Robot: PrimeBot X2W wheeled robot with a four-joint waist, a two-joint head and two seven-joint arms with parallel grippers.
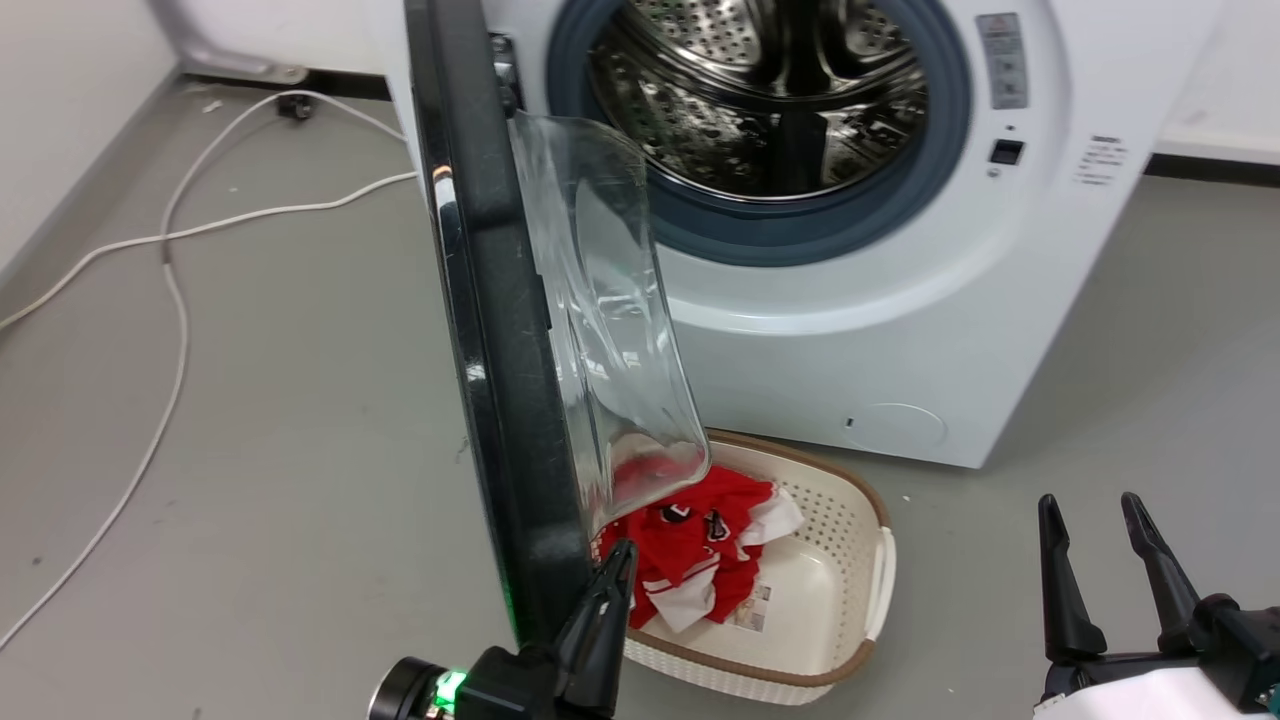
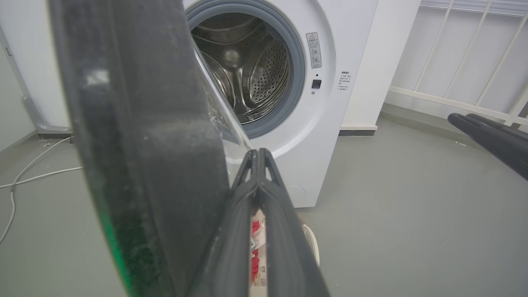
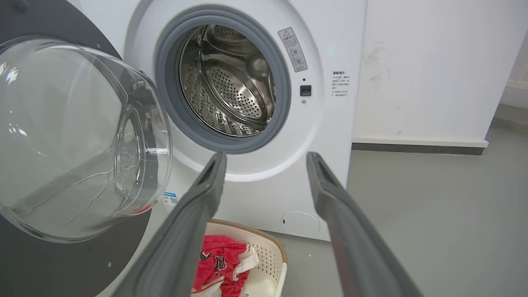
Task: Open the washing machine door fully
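The washing machine (image 1: 850,330) stands with its steel drum exposed. Its washing machine door (image 1: 500,400) is swung out to about a right angle, so I see it edge-on in the head view, the clear glass bowl (image 1: 600,320) bulging to the right. My left gripper (image 1: 620,555) is shut with nothing between its fingers, its tips close against the inner side of the door's lower edge. In the left wrist view the door (image 2: 144,144) rises just left of that gripper (image 2: 258,152). My right gripper (image 1: 1088,500) is open at the lower right, away from the door (image 3: 62,136).
A cream perforated basket (image 1: 850,520) holding red and white clothes (image 1: 700,540) sits on the floor under the door, in front of the machine. White cables (image 1: 180,300) trail over the grey floor at the left. A wall and railing (image 2: 453,62) stand right of the machine.
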